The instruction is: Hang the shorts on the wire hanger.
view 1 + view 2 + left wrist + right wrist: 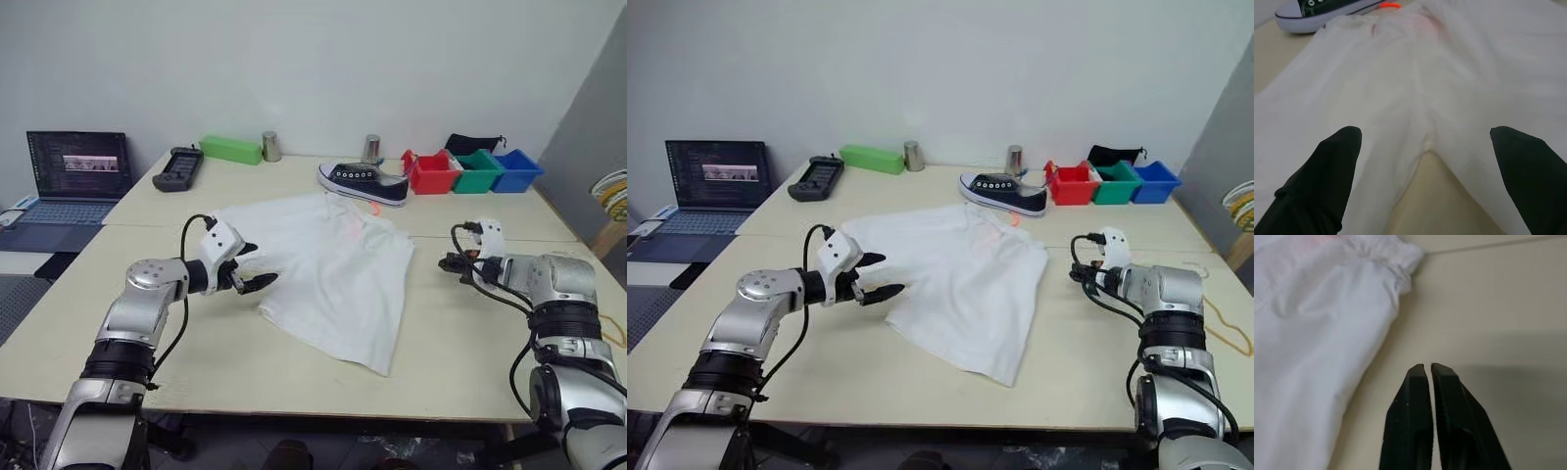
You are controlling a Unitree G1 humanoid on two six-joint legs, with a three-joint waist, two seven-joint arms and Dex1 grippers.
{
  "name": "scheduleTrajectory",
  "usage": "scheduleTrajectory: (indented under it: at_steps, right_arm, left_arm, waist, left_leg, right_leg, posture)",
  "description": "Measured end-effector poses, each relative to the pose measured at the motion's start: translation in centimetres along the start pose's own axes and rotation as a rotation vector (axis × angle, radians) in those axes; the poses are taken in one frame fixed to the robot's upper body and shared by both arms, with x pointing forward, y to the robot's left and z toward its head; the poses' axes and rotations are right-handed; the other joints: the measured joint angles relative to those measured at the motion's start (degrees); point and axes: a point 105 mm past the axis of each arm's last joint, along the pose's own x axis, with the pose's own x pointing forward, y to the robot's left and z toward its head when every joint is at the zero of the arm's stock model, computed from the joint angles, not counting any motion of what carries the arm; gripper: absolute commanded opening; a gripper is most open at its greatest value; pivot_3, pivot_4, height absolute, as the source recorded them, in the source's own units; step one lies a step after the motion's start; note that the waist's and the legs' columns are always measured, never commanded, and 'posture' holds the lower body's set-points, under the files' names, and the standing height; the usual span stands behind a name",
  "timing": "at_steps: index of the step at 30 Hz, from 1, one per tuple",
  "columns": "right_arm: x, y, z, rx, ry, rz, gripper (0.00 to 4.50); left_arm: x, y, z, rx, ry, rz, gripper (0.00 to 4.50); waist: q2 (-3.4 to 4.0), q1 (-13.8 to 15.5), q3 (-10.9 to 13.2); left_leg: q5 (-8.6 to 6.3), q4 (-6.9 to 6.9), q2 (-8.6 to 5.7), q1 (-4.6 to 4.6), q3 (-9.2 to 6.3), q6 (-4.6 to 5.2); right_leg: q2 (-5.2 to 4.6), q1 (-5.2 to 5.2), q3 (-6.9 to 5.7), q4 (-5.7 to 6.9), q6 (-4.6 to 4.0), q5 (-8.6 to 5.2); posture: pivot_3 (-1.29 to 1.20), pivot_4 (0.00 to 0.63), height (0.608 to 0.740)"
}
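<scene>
The white shorts (333, 269) lie spread flat in the middle of the table, with a faint orange-red print near the waistband (355, 227). My left gripper (261, 266) is open at the shorts' left edge, and its fingers (1332, 166) stand either side of the crotch notch just above the cloth. My right gripper (447, 262) is shut on nothing, over bare table to the right of the shorts and apart from them (1312, 333). A thin yellowish wire, apparently the wire hanger (1232, 333), lies at the table's right edge, mostly hidden behind my right arm.
A black-and-white shoe (362, 182) sits just behind the shorts. Red (431, 174), green (477, 171) and blue bins (516, 168) stand at the back right. A green box (231, 149), a metal can (271, 146), a black device (178, 166) and a laptop (78, 166) stand at the back left.
</scene>
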Motion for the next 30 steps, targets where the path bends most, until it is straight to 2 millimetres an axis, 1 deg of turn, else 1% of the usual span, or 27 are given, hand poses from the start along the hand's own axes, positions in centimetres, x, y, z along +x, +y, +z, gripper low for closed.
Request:
scheduleTrajectory:
  at_steps: [3,6,7,11,14,17,20,21,24,25,27,28,30]
  right_arm:
    - [0.8,1.5,0.4,-0.014,0.002,0.047,1.93]
    - [1.8,2.2,1.5,-0.009,-0.004,0.068,2.58]
    - [2.0,2.2,1.8,-0.008,-0.006,0.069,2.87]
    - [3.4,2.4,2.9,0.004,-0.020,0.064,3.75]
    - [4.3,2.2,2.7,0.012,-0.020,0.049,4.47]
    - [5.2,1.7,1.9,-0.006,0.002,-0.005,4.47]
    - [5.8,1.5,1.3,-0.002,0.020,-0.040,4.47]
    - [6.0,1.8,1.2,0.006,0.024,-0.036,4.47]
    - [6.8,2.9,0.7,0.015,0.030,-0.016,4.47]
    - [7.0,3.1,0.6,0.014,0.029,-0.013,4.49]
    - [7.4,3.9,0.5,0.006,0.021,0.005,4.11]
    - [7.5,3.9,0.6,0.004,0.015,0.006,4.00]
    - [7.6,3.9,0.6,0.008,0.004,0.005,3.49]
  left_arm:
    - [-0.1,0.5,-0.3,0.026,0.006,0.031,4.50]
    - [-0.4,1.1,-1.6,0.021,0.043,0.067,4.50]
    - [-0.5,1.3,-2.0,0.020,0.055,0.072,4.50]
    - [-0.5,1.5,-4.0,0.051,0.113,0.078,4.50]
    - [-0.5,1.7,-4.3,0.051,0.121,0.065,4.50]
    - [-0.4,1.6,-4.1,0.046,0.119,0.029,4.50]
    - [-0.1,1.4,-4.6,0.047,0.132,0.012,4.50]
    - [0.1,1.5,-4.8,0.044,0.137,0.015,4.50]
    - [1.4,1.3,-5.2,0.048,0.162,0.015,4.50]
    - [1.8,1.3,-5.4,0.052,0.182,0.017,4.31]
    - [2.0,1.8,-5.8,0.072,0.219,0.034,3.99]
    - [2.1,1.9,-5.8,0.080,0.224,0.036,3.78]
    - [2.2,2.3,-5.8,0.089,0.234,0.050,3.32]
  waist:
    - [0.00,0.1,0.0]
    - [0.00,0.3,0.0]
    - [0.00,0.3,0.0]
    - [0.00,0.4,0.0]
    - [0.00,0.4,0.0]
    - [0.00,0.4,0.0]
    - [0.00,0.5,0.0]
    - [0.00,0.5,0.0]
    - [0.00,0.4,0.0]
    - [0.00,0.4,0.0]
    - [0.00,0.3,0.0]
    - [0.00,0.4,0.0]
    - [0.00,0.4,0.0]
  left_leg:
    - [0.00,0.00,0.00,0.00,0.02,0.00]
    - [0.00,0.01,-0.03,-0.01,0.02,-0.01]
    - [0.00,-0.01,-0.05,-0.01,0.03,-0.01]
    - [0.01,-0.01,-0.05,-0.02,0.04,-0.01]
    - [0.01,-0.01,-0.05,-0.06,0.03,-0.02]
    - [0.01,-0.01,-0.06,-0.08,0.04,-0.02]
    - [0.01,-0.01,-0.06,-0.08,0.03,-0.03]
    - [0.01,-0.01,-0.04,-0.08,0.03,-0.03]
    - [0.01,-0.01,-0.04,-0.09,0.04,-0.03]
    - [0.01,-0.01,-0.06,-0.09,0.01,-0.03]
    - [0.02,-0.01,-0.07,-0.19,0.06,-0.04]
    - [0.02,0.00,-0.05,-0.24,0.04,-0.04]
    - [0.05,0.00,-0.05,-0.28,0.03,-0.09]
  right_leg:
    - [0.00,-0.01,0.00,-0.01,0.00,0.00]
    - [-0.01,-0.01,-0.03,-0.02,0.00,0.00]
    - [-0.01,-0.01,-0.03,-0.06,0.00,0.00]
    - [-0.01,-0.01,-0.06,-0.06,-0.01,0.00]
    - [-0.02,-0.02,-0.09,-0.06,-0.01,0.00]
    - [-0.02,-0.04,-0.07,-0.05,-0.01,0.00]
    - [-0.03,-0.06,-0.08,-0.03,-0.01,-0.01]
    - [-0.03,-0.06,-0.08,-0.03,-0.01,-0.01]
    - [-0.02,-0.07,-0.07,0.00,-0.01,-0.01]
    - [-0.02,-0.07,-0.12,0.00,-0.01,-0.01]
    - [-0.02,-0.23,-0.08,0.07,-0.01,-0.01]
    - [-0.03,-0.28,-0.08,0.11,-0.01,-0.01]
    - [-0.05,-0.31,-0.09,0.11,-0.01,-0.01]
  posture:
    - [0.35,0.000,0.740]
    - [0.35,0.000,0.740]
    - [0.35,0.000,0.740]
    - [0.36,0.000,0.740]
    - [0.36,0.000,0.740]
    - [0.36,0.000,0.740]
    - [0.38,0.000,0.740]
    - [0.38,0.000,0.740]
    - [0.37,0.000,0.740]
    - [0.37,0.000,0.740]
    - [0.36,0.000,0.740]
    - [0.36,0.000,0.740]
    - [0.36,0.000,0.740]
